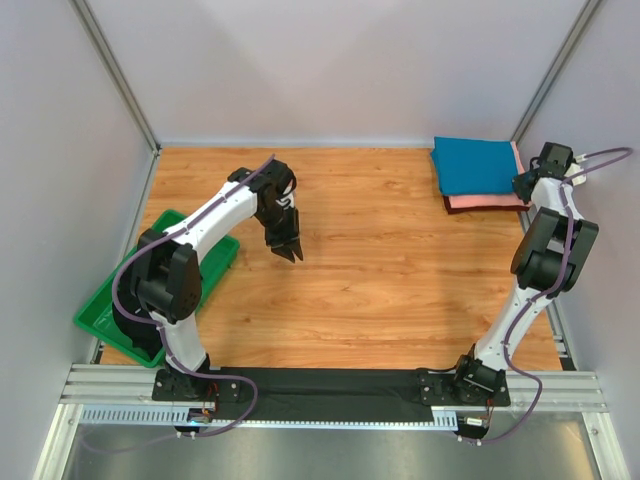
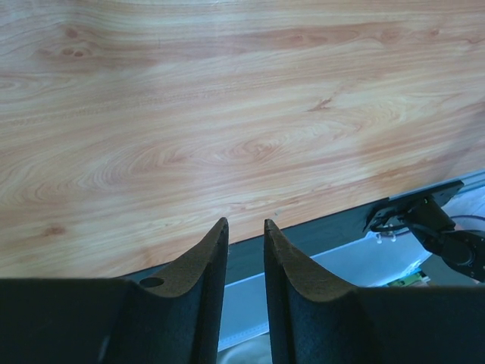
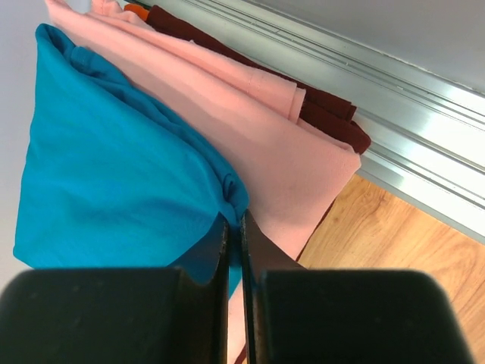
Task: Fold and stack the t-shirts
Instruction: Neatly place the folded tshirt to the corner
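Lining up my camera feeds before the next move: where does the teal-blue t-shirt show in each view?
Top external: the teal-blue t-shirt lies at the far right corner, uppermost.
Left wrist: not in it.
Right wrist: it fills the left half.
Shared landmark: the salmon-pink t-shirt directly beneath it; the wooden tabletop shows in all three.

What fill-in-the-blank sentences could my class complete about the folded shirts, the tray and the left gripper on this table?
1. The teal-blue t-shirt lies ___ the salmon-pink t-shirt.
2. Both lie in the far ___ corner of the table.
3. The tray at the table's left edge is coloured ___.
4. The left gripper hovers over bare wood, jaws slightly apart, holding ___.

Missing words: on top of; right; green; nothing.
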You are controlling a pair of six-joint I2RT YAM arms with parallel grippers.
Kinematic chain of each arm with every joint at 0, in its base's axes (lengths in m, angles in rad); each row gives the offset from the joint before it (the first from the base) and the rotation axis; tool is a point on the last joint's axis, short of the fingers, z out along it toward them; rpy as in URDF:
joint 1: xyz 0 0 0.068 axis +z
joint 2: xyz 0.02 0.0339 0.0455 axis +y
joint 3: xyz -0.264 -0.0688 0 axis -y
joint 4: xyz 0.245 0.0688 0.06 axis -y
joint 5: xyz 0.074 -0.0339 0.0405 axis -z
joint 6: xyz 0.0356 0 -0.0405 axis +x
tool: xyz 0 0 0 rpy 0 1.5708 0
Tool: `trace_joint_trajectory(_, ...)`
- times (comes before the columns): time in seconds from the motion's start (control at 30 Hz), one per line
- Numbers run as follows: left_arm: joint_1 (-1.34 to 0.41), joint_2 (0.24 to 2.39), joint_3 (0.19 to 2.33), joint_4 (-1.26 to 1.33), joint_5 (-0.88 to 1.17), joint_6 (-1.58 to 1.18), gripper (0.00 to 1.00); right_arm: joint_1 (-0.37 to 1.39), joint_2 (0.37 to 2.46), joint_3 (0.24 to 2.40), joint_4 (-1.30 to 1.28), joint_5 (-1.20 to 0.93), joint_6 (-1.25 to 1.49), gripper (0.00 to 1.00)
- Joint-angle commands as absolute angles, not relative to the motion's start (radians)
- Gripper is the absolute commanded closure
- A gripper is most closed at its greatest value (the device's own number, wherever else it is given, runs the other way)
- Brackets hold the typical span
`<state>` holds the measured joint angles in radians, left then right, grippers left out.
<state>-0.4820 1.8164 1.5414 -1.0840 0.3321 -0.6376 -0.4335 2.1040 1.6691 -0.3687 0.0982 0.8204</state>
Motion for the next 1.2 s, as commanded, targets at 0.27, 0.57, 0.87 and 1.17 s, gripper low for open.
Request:
trace_joint_trajectory(0.27, -0.497, 1.818, 1.574, -1.088, 0.337, -0.660, 0.68, -0.502, 1.990, 1.703, -0.316, 0.190, 0.790, 1.00)
trace_joint_trajectory(0.57, -0.502, 1.824, 1.546, -1.077, 0.336, -0.654, 0.68, -0.509, 2.061, 1.628, -0.265, 0.153, 0.778, 1.00)
trace_joint_trajectory(0.87, -0.503, 1.827, 1.586, -1.112, 0.322, -0.646, 0.68, -0.509, 2.109, 1.684, -0.299, 0.149, 0.770, 0.94)
trace_joint_trajectory(1.17, -0.503, 1.758, 1.739, -1.163, 0.301, -0.606, 0.67, -0.502, 1.959, 1.784, -0.691, 0.225, 0.821, 0.49)
